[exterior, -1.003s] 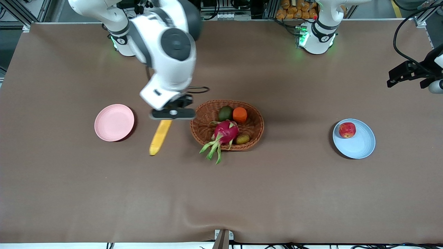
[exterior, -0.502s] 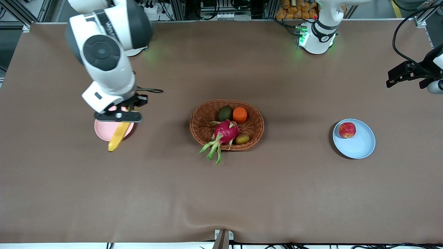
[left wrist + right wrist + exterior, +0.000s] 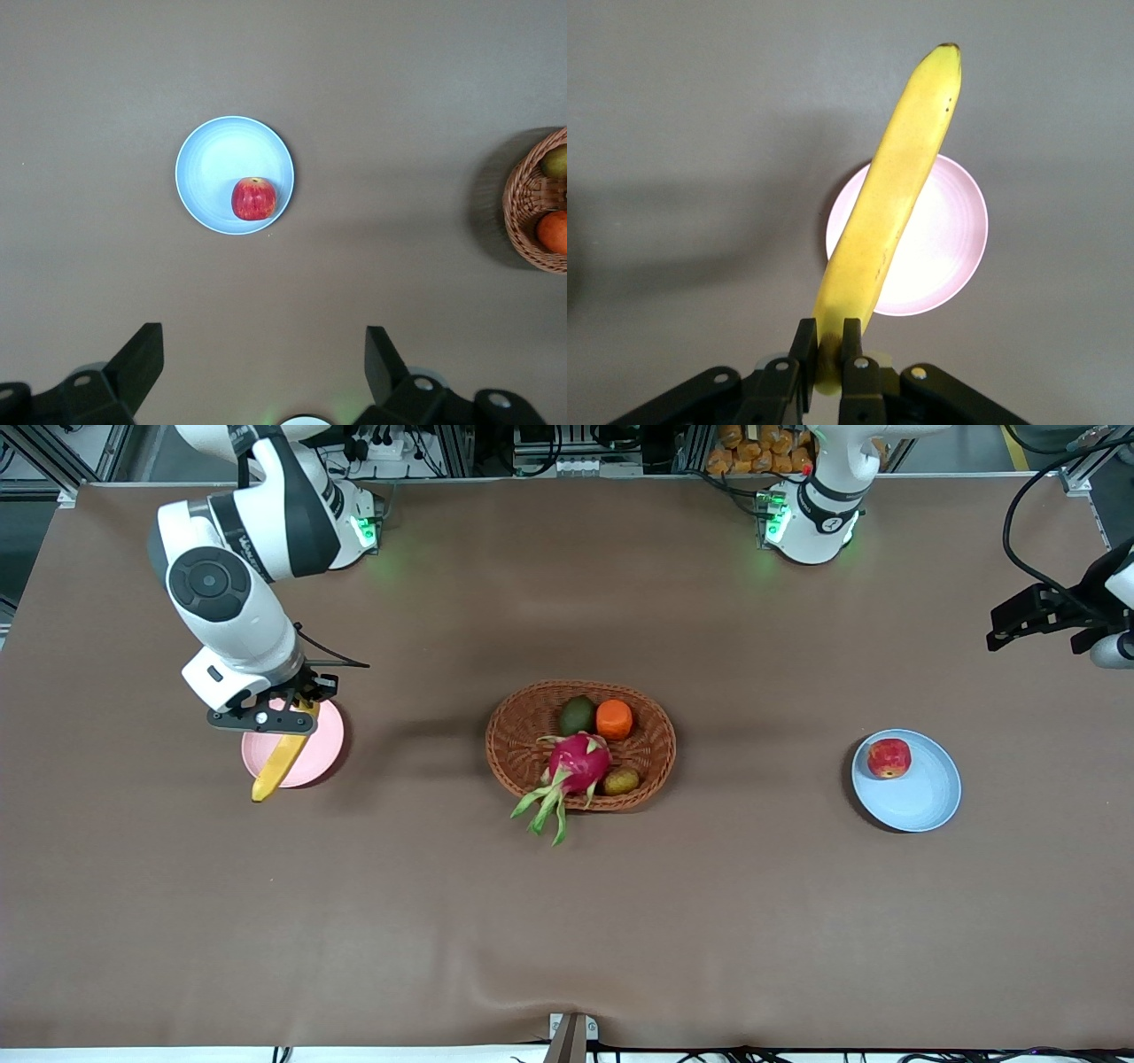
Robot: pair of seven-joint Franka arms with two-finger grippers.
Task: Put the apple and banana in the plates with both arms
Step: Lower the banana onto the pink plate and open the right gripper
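Right pincer clamped on curved banana above round pink plate; left pincer apart.

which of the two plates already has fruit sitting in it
The light blue plate, toward the left arm's end of the table: the apple rests in it. Over the pink plate the right gripper holds the banana up.

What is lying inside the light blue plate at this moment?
Only the apple lies in the light blue plate, near its rim. The plate surface under the apple is covered.
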